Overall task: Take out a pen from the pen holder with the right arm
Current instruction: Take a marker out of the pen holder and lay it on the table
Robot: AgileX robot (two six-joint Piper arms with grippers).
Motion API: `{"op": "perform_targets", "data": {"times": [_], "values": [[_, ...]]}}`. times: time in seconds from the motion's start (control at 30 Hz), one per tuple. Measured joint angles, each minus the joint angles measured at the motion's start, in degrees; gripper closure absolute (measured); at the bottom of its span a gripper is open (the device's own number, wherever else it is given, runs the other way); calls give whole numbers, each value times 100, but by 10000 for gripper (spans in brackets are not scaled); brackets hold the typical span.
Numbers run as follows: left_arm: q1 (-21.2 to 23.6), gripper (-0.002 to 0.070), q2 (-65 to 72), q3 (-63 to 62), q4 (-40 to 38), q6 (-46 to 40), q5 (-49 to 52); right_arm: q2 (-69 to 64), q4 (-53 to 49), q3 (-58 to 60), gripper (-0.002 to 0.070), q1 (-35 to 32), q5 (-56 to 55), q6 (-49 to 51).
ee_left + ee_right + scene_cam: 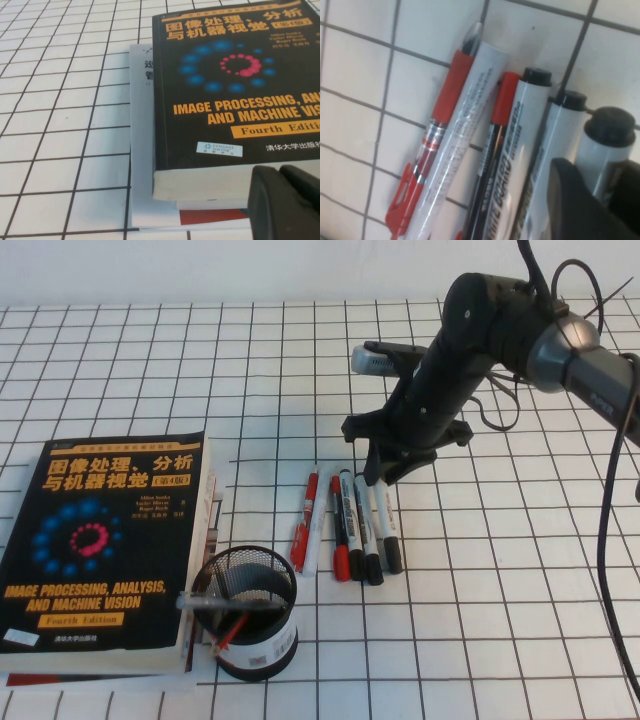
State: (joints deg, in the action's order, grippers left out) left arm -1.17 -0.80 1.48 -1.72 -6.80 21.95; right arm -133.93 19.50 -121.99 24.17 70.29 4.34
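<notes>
Nearest, at about 7 o'clock on the white gridded surface (480, 620), stands the black mesh pen holder (245, 625), upright. A grey pen (215, 602) lies across its rim and a red pencil (230, 633) leans inside it.

Touching the holder at its 9 o'clock lies a dark book (100, 540), flat, cover up, with orange lettering. It rests on a white booklet (142, 125) that juts out from under one long edge.

The left claw (285, 200) shows only in its own wrist view. It hangs over the near edge of the book stack, and its two dark fingers (265, 200) meet with no gap between them.

At 1 o'clock from the holder, apart from it, six pens lie side by side in a row, running roughly from 6 to 12. From the 9 o'clock end they are:
- a red gel pen (304, 520)
- a clear-barrelled pen (316, 530)
- a red-capped marker (340, 530)
- two black-capped markers (352, 525) (368, 530)
- the rightmost marker (388, 535), also black-capped

All the marker caps point toward 6 o'clock.

The right claw (380, 478) is down at the far end of the row, pinching the tail of the rightmost marker. In the right wrist view, a dark finger (575, 200) sits against each side of the grey barrel. The marker is outside the holder and in line with its neighbours. Whether it rests on the surface cannot be told.

Farther back, the right arm (470, 340) rises from the claw toward 2 o'clock.
</notes>
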Motion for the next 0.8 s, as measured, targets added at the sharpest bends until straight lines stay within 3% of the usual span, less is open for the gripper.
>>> {"op": "perform_targets", "data": {"times": [0.4,0.6,0.8], "values": [[0,679,0,0,0,0,0,-164,168,0,537,0,0,0],[0,679,0,0,0,0,0,-164,256,0,429,0,0,11],[0,679,0,0,0,0,0,-164,256,0,405,0,0,11]]}}
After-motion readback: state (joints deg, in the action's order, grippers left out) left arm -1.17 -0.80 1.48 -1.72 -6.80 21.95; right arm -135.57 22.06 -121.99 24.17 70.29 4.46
